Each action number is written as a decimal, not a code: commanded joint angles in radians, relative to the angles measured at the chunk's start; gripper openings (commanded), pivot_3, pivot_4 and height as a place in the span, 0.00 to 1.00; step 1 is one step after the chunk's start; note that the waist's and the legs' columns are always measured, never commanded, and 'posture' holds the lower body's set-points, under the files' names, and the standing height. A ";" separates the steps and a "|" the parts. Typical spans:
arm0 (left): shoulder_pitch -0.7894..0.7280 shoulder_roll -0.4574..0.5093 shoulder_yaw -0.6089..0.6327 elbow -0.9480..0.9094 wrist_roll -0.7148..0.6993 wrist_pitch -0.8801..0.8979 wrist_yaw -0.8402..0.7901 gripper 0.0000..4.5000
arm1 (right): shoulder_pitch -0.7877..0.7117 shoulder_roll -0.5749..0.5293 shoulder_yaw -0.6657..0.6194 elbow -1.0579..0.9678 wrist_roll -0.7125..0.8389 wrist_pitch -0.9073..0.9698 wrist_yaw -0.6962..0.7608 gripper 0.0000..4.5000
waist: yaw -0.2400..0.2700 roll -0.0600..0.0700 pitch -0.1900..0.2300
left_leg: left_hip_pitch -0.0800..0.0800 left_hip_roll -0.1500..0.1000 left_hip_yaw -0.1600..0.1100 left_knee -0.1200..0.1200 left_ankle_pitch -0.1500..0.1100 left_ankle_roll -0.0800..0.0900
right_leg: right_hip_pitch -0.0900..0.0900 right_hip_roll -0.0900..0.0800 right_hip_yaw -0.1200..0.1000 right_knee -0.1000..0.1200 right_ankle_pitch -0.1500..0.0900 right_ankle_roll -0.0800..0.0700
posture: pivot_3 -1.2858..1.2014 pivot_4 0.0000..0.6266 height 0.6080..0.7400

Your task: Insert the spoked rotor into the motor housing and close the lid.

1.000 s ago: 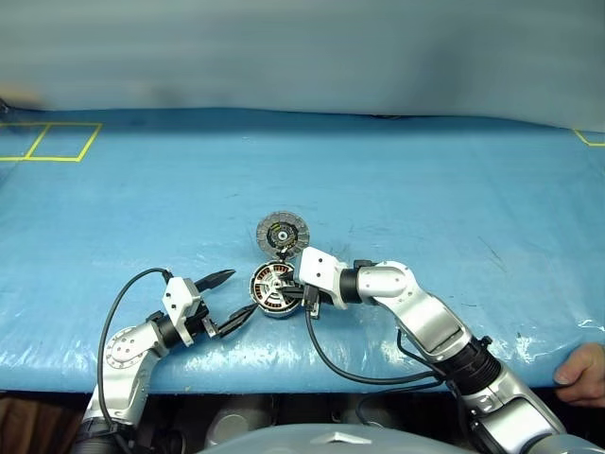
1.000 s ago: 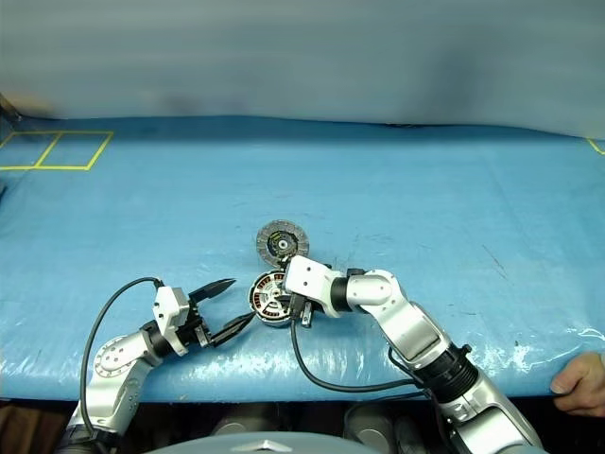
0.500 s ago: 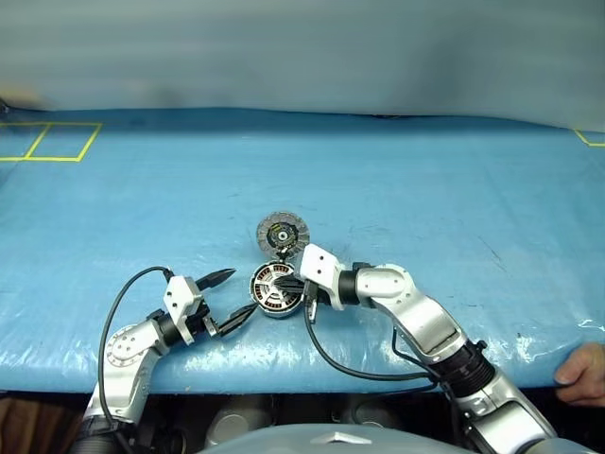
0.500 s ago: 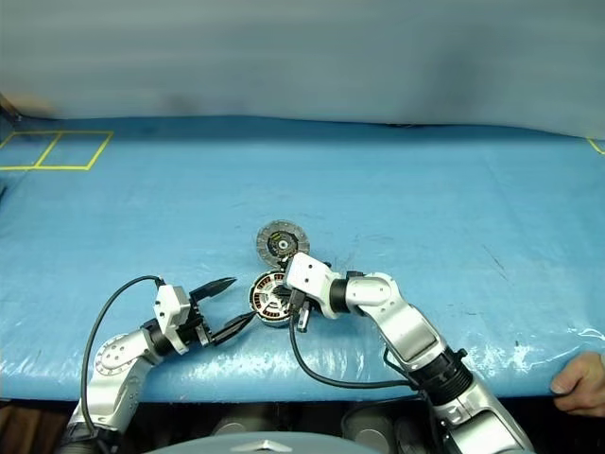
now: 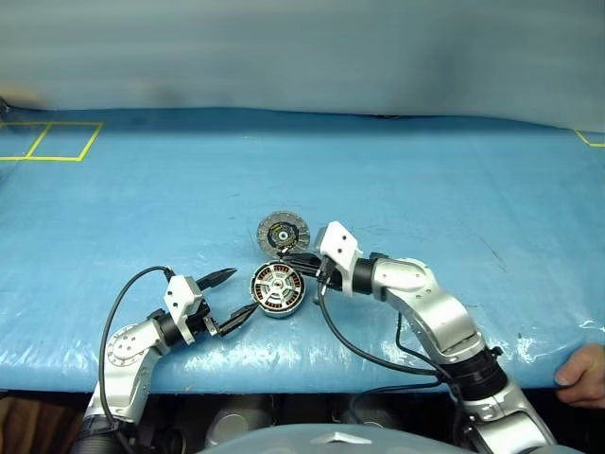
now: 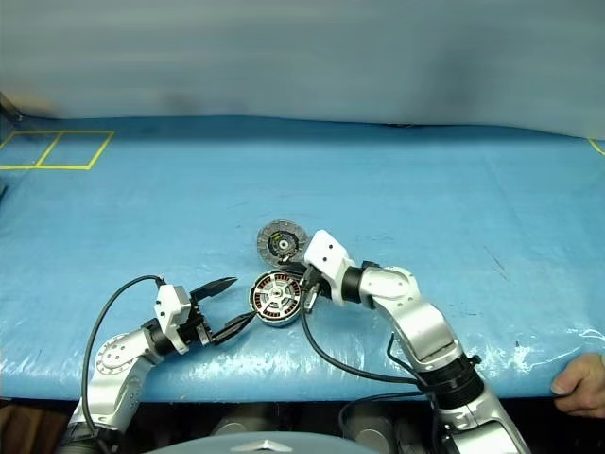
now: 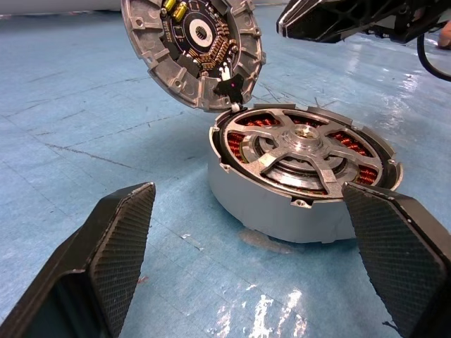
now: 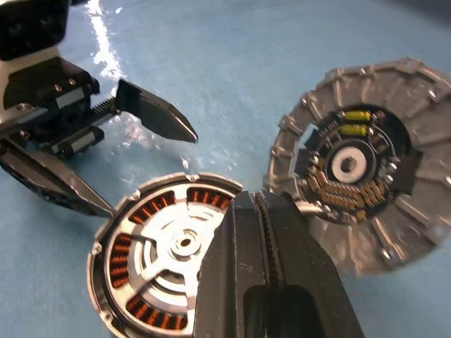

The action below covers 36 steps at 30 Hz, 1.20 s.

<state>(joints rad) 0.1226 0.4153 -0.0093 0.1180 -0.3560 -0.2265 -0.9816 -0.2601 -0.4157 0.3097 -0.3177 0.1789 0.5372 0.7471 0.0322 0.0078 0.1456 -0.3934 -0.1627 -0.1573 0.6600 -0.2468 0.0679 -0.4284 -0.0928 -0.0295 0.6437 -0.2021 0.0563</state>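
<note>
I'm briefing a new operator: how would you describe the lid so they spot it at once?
On the blue table cover, near the front edge, stands the round motor housing with copper windings. The lid is the disc hinged open at its far edge, segmented rim and dark circuit centre showing.

A: Desk (image 5: 425, 180) surface?
B: Covered by a blue plastic sheet (image 5: 142, 199), wrinkled, with yellow tape lines (image 5: 57, 142) at the far left corner.
A: Items resting on it?
B: One motor housing (image 5: 277, 289) near the front edge, spoked rotor (image 7: 299, 151) seated inside, its hinged lid (image 5: 283, 232) standing open on the far side.
</note>
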 commanded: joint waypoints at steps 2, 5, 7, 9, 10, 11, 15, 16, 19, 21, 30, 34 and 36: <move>0.000 -0.002 0.002 -0.010 0.001 0.001 0.004 1.00 | -0.014 -0.115 -0.032 0.049 -0.107 -0.009 -0.044 0.00 | 0.000 0.000 0.000 | 0.000 0.000 0.000 0.000 0.000 0.000 | 0.000 0.000 0.000 0.000 0.000 0.000 | 0.52 0.24 1.00; -0.003 -0.003 0.002 -0.007 0.000 0.001 0.003 1.00 | -0.066 -0.110 -0.047 0.149 -0.134 -0.035 -0.085 0.00 | -0.002 0.000 0.000 | 0.000 0.000 0.000 0.000 0.000 0.000 | 0.000 0.000 0.000 0.000 0.000 0.000 | 0.52 0.24 1.00; -0.005 -0.004 0.002 -0.006 0.000 0.000 0.003 1.00 | -0.118 -0.083 -0.049 0.223 -0.140 -0.070 -0.094 0.00 | -0.008 0.000 0.000 | 0.000 0.001 0.001 0.000 0.000 -0.001 | 0.000 0.000 0.000 0.001 0.000 0.000 | 0.52 0.24 1.00; -0.008 -0.004 0.003 -0.004 0.000 0.000 0.002 1.00 | -0.178 -0.051 -0.045 0.300 -0.139 -0.107 -0.088 0.00 | -0.012 0.000 0.000 | 0.000 0.002 0.001 0.000 0.001 -0.001 | -0.001 0.000 0.000 0.001 0.000 -0.001 | 0.52 0.24 1.00; -0.010 -0.004 0.003 -0.003 0.000 -0.001 0.002 1.00 | -0.211 -0.033 -0.042 0.342 -0.135 -0.130 -0.079 0.00 | -0.013 0.000 0.000 | 0.000 0.002 0.001 0.000 0.001 -0.001 | -0.001 0.000 0.000 0.001 0.000 -0.001 | 0.52 0.24 1.00; -0.010 -0.004 0.003 -0.003 0.000 0.000 0.002 1.00 | -0.241 -0.011 -0.044 0.381 -0.126 -0.147 -0.070 0.00 | -0.013 0.000 0.000 | 0.000 0.002 0.001 0.000 0.001 -0.002 | -0.001 0.000 0.000 0.001 0.001 -0.002 | 0.52 0.24 1.00; -0.006 -0.004 0.003 -0.010 0.000 0.001 0.005 1.00 | -0.344 0.060 -0.032 0.523 -0.121 -0.213 -0.033 0.00 | -0.015 0.000 0.000 | 0.000 0.001 0.001 0.000 0.001 -0.001 | -0.001 0.001 0.000 0.000 0.001 -0.002 | 0.52 0.24 1.00; -0.003 -0.004 0.004 -0.013 0.000 0.001 0.006 1.00 | -0.357 0.077 -0.035 0.536 -0.108 -0.222 -0.014 0.00 | -0.014 0.000 0.000 | 0.000 0.001 0.001 0.000 0.001 -0.001 | -0.001 0.001 0.000 0.000 0.001 -0.002 | 0.52 0.24 1.00; 0.006 -0.004 0.005 -0.020 0.000 0.001 0.009 1.00 | -0.372 0.121 -0.049 0.527 -0.053 -0.224 0.046 0.00 | -0.014 0.000 0.000 | 0.000 0.001 0.000 -0.001 0.001 -0.001 | -0.001 0.001 0.000 0.000 0.001 -0.002 | 0.52 0.24 1.00; 0.010 -0.004 0.005 -0.023 0.000 0.002 0.010 1.00 | -0.368 0.132 -0.051 0.504 -0.026 -0.217 0.083 0.00 | -0.015 0.000 0.000 | 0.000 0.001 0.000 -0.001 0.001 -0.001 | -0.001 0.000 0.000 0.000 0.001 -0.002 | 0.52 0.24 1.00; 0.026 0.005 0.006 -0.035 -0.007 0.015 0.009 1.00 | -0.280 0.074 -0.005 0.283 0.060 -0.166 0.245 0.00 | -0.016 0.001 0.000 | 0.000 0.001 0.000 -0.001 0.000 -0.001 | -0.001 0.000 0.000 0.000 0.001 -0.001 | 0.52 0.24 1.00; 0.031 0.011 0.008 -0.040 -0.010 0.021 0.005 1.00 | -0.245 0.041 0.032 0.230 0.032 -0.168 0.259 0.00 | -0.016 0.001 0.000 | 0.000 0.001 0.000 -0.001 0.000 -0.001 | -0.001 0.000 0.000 0.000 0.001 -0.001 | 0.52 0.24 1.00; 0.034 0.015 0.009 -0.045 -0.013 0.028 0.003 1.00 | -0.227 0.007 0.077 0.216 -0.027 -0.189 0.257 0.00 | -0.016 0.001 0.000 | 0.000 0.001 0.000 -0.001 0.000 -0.001 | -0.001 0.001 0.000 0.000 0.001 -0.001 | 0.52 0.24 1.00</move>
<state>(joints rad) 0.1455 0.4181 -0.0085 0.1000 -0.3652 -0.2042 -0.9771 -0.4936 -0.3945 0.3607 -0.0642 0.1852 0.3719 0.9967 0.0161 0.0083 0.1458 -0.3933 -0.1620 -0.1575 0.6588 -0.2464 0.0672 -0.4292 -0.0923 -0.0295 0.6442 -0.2010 0.0550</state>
